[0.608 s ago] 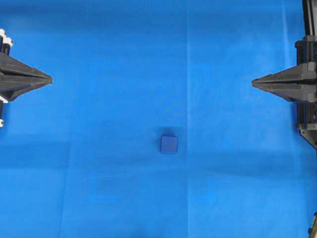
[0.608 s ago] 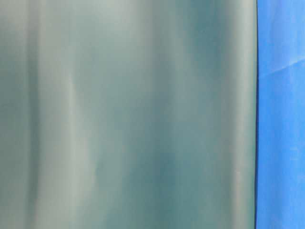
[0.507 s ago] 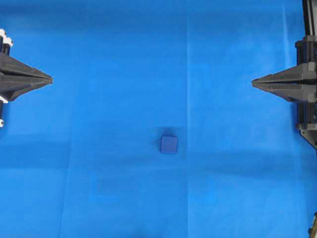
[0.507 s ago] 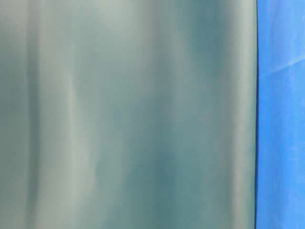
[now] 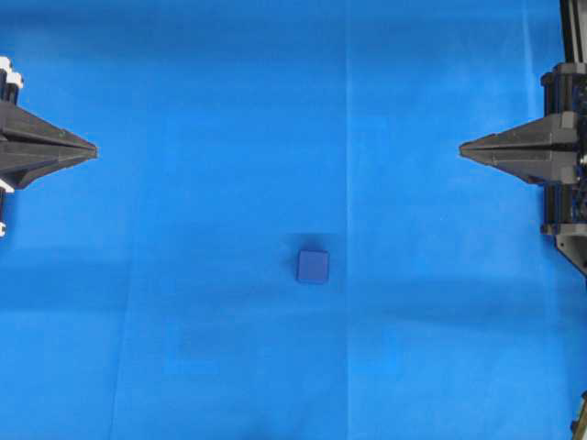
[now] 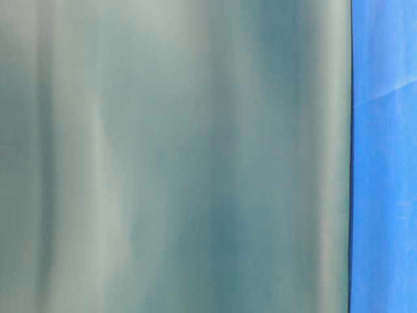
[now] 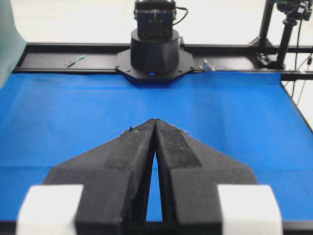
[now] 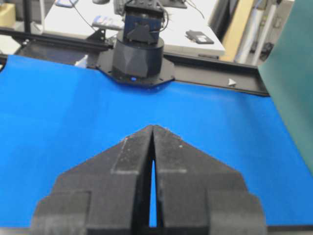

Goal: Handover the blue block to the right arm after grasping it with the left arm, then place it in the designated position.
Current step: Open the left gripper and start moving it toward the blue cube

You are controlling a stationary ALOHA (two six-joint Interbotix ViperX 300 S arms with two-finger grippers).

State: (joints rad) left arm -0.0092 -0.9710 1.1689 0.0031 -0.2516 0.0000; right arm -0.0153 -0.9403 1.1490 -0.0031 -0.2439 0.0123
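The blue block (image 5: 313, 266) lies flat on the blue cloth (image 5: 229, 137), a little below the middle of the overhead view. My left gripper (image 5: 94, 147) points right from the left edge, tips touching, shut and empty. At the right edge my right gripper (image 5: 461, 150) points left, also shut with nothing in it. Both stand far from the block, one on each side and above it in the picture. In the left wrist view the left gripper (image 7: 155, 120) has its tips meeting over bare cloth; the right gripper (image 8: 153, 127) looks the same in its own view. Neither wrist view shows the block.
A grey-green panel (image 6: 176, 156) fills most of the table-level view, with a strip of blue cloth (image 6: 384, 195) at its right. The opposite arm's black base (image 7: 154, 54) stands at the cloth's far edge in the left wrist view; the other base (image 8: 139, 56) shows likewise.
The right gripper has slid a little to the left and slightly upward in the overhead view. The left gripper and the block have not moved.
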